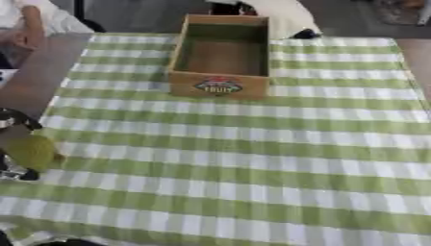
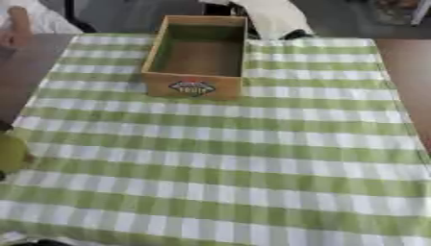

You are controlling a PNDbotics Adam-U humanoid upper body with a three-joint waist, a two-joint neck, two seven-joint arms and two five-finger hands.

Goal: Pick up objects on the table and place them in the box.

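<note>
Holding a round green object (image 1: 32, 151) at the frame's left edge, the left hand (image 1: 12, 144) was curled around it; it looked light, smooth, best cupped around its middle.

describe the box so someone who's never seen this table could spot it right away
Start from the green and white checked tablecloth that covers the table. At its far end stands the box, open-topped, wooden and empty. Its near face bears an oval label, the only print on the cloth.

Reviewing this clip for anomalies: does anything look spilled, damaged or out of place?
Nothing stands out. The wooden box sits upright and empty on the checked cloth. The left hand holds a yellow-green fruit at the cloth's left edge.
</note>
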